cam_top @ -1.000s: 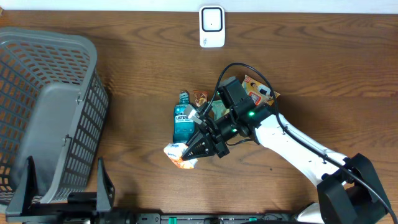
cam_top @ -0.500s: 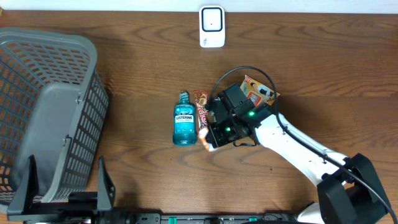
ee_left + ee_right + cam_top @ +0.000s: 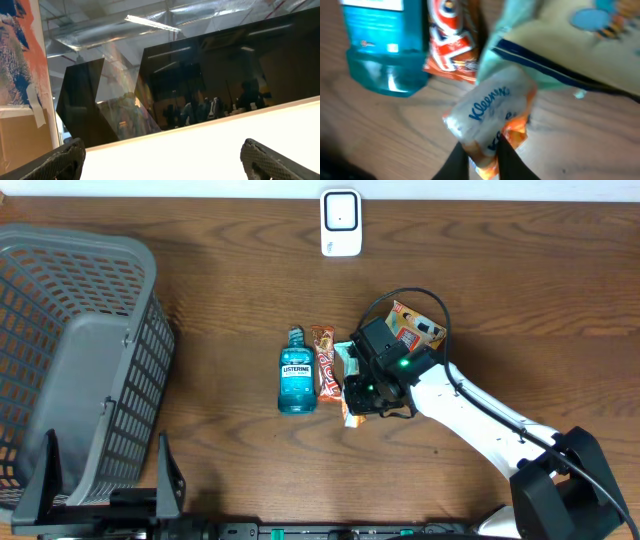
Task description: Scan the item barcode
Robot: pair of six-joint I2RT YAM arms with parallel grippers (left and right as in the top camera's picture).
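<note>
You're looking at a dark wood-grain counter [image 3: 520, 270] with a pale wall strip [image 3: 150, 188] along its far edge. The left wrist view points up into the room: a ceiling with silvery ducts [image 3: 100, 35] and a strip light [image 3: 152, 23], dark glossy panels [image 3: 225, 65] mirroring the room, a painted orange and blue panel [image 3: 20, 50] at left, and a bright white band [image 3: 200, 150] below.

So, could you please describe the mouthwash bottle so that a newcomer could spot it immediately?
Start at the grey basket on the table's left, then look right to the cluster of items mid-table. The mouthwash bottle is its leftmost piece, lying flat: the only clear teal bottle, beside an orange-red snack wrapper.
</note>
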